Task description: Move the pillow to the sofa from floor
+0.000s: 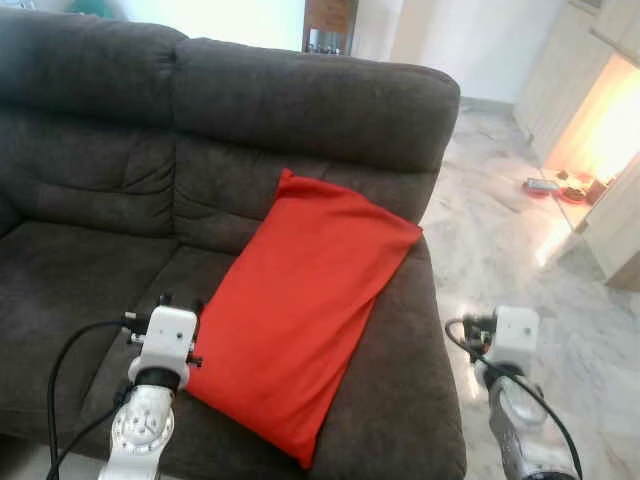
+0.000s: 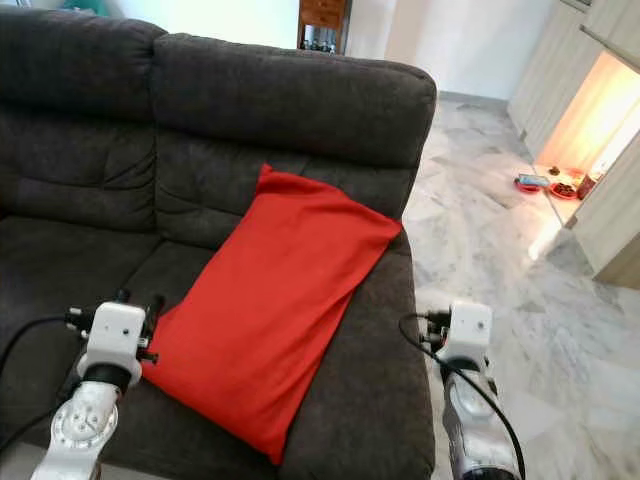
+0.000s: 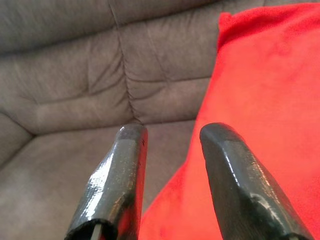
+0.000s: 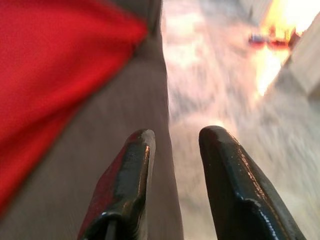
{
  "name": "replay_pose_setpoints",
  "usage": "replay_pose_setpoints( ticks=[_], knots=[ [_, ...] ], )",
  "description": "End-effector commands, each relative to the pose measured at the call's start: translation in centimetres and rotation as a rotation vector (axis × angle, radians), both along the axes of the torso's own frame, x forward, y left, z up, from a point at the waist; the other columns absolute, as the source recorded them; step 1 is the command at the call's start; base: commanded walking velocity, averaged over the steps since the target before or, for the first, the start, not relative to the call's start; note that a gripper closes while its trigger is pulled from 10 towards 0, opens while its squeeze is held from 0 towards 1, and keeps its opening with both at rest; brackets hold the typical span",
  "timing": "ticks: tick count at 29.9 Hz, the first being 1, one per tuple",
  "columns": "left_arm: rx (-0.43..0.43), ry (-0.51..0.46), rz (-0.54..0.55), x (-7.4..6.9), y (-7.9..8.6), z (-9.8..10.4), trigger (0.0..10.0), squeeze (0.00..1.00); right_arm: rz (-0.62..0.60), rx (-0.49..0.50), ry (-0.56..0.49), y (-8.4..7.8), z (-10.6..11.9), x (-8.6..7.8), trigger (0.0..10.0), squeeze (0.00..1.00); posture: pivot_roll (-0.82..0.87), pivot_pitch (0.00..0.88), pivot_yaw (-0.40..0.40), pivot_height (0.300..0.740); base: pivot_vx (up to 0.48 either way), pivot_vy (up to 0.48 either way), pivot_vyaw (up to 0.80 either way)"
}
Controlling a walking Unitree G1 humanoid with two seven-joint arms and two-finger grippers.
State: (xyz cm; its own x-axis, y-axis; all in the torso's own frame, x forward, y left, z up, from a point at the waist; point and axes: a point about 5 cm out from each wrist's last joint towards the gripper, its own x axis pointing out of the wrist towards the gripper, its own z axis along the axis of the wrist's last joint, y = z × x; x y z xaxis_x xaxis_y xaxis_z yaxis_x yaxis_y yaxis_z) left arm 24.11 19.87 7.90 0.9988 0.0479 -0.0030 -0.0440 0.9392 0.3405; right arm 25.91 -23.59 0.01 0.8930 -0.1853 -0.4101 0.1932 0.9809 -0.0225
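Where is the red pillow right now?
In the left eye view, the red pillow lies on the dark sofa, leaning against its backrest by the right end, between both grippers.

Red pillow (image 1: pixel 300 310) lies slanted on the dark grey sofa (image 1: pixel 90 270) seat.

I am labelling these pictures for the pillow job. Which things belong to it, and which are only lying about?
Job: red pillow lying on the grey sofa; left gripper and right gripper, both open.

Lying about: red dishes on the marble floor.
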Motion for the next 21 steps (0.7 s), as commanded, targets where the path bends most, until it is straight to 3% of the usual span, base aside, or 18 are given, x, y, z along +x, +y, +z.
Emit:
replay_pose_setpoints(
  ticks=[1, 3, 16, 21],
  knots=[
    [-0.019, 0.004, -0.029, -0.2, -0.6, -0.6, 10.0, 0.00, -0.023, -0.009, 0.054, -0.8, -1.3, -1.2, 10.0, 0.00, 0.16, 0.000, -0.112, 0.740, 0.000, 0.000, 0.00],
    [-0.029, 0.022, -0.027, -0.7, -0.7, -1.3, 10.0, 0.00, -0.025, -0.019, 0.162, -0.9, -3.3, -3.1, 10.0, 0.00, 0.16, 0.000, -0.115, 0.740, 0.000, 0.000, 0.00],
    [-0.047, 0.038, -0.035, -1.3, -0.7, -2.1, 10.0, 0.00, -0.092, 0.004, 0.444, -0.8, -7.5, -8.7, 10.0, 0.00, 0.16, 0.000, -0.114, 0.740, 0.000, 0.000, 0.00],
    [-0.047, 0.023, -0.047, -1.4, -0.8, -1.7, 10.0, 0.00, -0.133, 0.044, 0.489, -0.7, -8.3, -10.4, 10.0, 0.00, 0.16, 0.000, -0.110, 0.740, 0.000, 0.000, 0.00]
  ],
)
